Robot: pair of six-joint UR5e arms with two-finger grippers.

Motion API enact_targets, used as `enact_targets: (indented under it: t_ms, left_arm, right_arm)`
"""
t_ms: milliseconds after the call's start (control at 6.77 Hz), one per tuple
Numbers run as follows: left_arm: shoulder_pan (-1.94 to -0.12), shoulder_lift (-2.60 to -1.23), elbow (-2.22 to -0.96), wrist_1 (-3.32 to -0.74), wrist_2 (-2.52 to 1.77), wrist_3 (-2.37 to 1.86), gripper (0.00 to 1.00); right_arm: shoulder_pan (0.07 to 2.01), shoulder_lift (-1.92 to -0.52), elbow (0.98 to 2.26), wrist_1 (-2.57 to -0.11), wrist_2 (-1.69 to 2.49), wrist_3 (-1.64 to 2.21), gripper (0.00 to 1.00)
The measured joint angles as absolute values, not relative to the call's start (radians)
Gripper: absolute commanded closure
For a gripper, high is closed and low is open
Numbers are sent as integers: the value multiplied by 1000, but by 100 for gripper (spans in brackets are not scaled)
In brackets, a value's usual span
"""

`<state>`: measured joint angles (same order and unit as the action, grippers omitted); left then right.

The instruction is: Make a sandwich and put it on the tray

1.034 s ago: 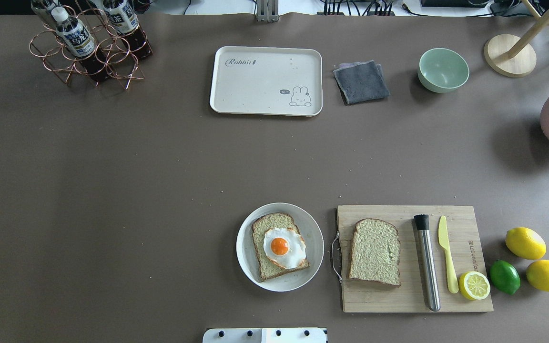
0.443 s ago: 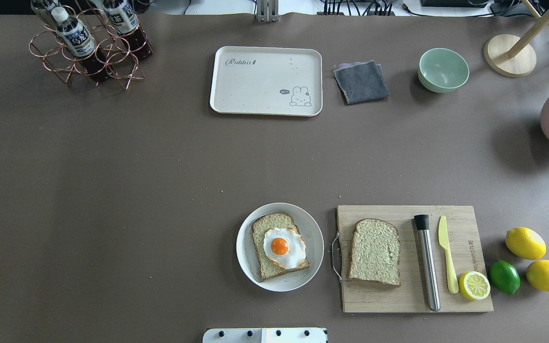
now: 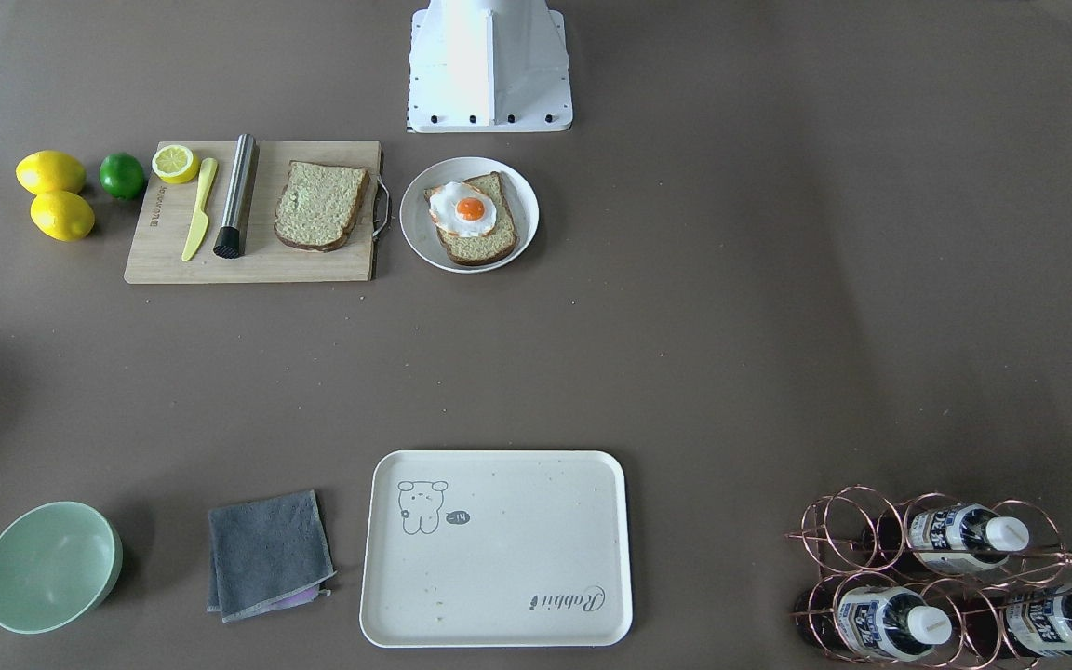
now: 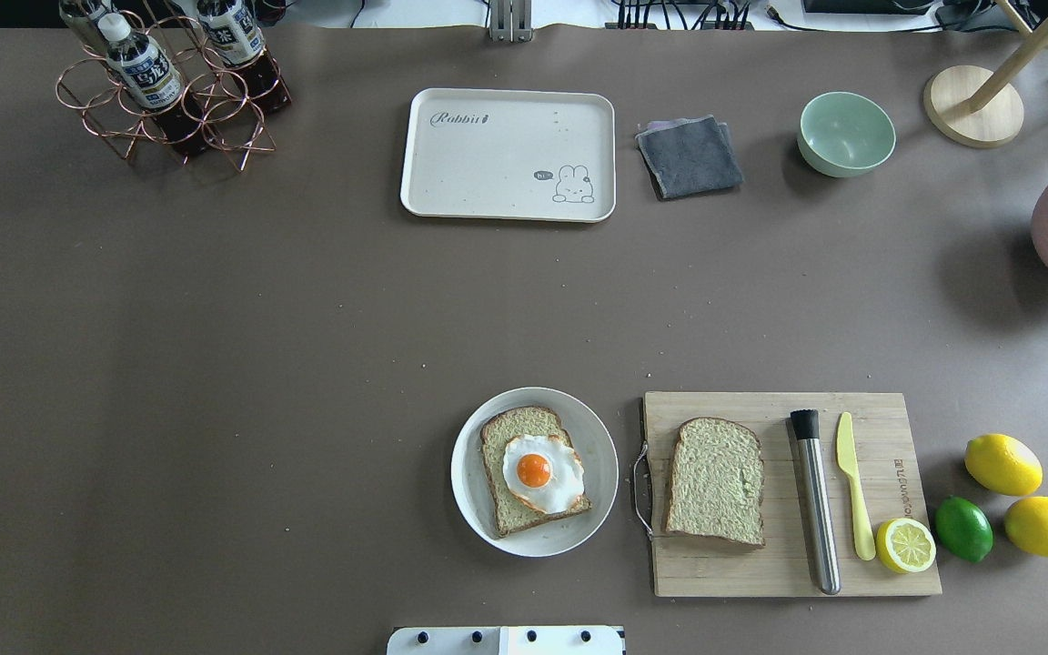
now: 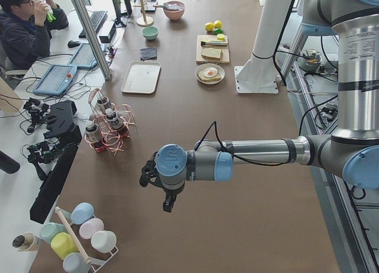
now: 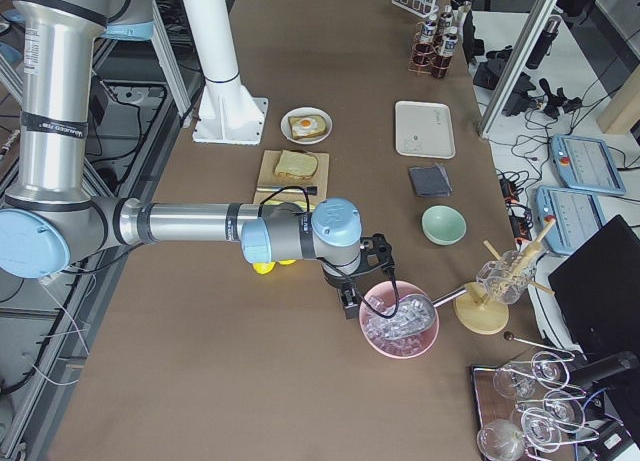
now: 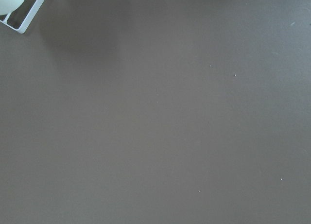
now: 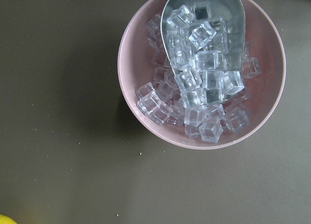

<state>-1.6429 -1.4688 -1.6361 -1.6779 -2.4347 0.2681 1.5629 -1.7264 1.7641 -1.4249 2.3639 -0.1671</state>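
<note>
One wholegrain bread slice (image 4: 513,428) lies on a round white plate (image 4: 599,455) with a fried egg (image 4: 542,473) on top. The second slice (image 4: 715,480) lies flat on the wooden cutting board (image 4: 897,428) to its right. The cream tray (image 4: 488,164) stands bare at the far side, and shows in the front view (image 3: 517,540). My left gripper (image 5: 167,203) hangs over bare table far to the left. My right gripper (image 6: 349,299) hangs beside the pink ice bowl. Both are open.
On the board lie a steel cylinder (image 4: 815,500), a yellow knife (image 4: 851,482) and a half lemon (image 4: 906,544). Lemons (image 4: 1002,464) and a lime (image 4: 962,528) lie beside it. A grey cloth (image 4: 690,156), green bowl (image 4: 845,134), bottle rack (image 4: 169,86) and pink ice bowl (image 8: 201,68) stand at the edges.
</note>
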Motion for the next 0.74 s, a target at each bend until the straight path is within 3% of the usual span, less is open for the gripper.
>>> enact_targets:
  t_ms: [443,738]
  left_arm:
    - [-1612,-1539,-1645,-1891,-2483,187,2]
    - [-1498,-1606,-1658,-2008,-2482,49,2]
  right_arm:
    - [1549,-1706,1786,-1336,2471,-99,0]
    - [1456,-1665,1802,-1209,2485,37,0]
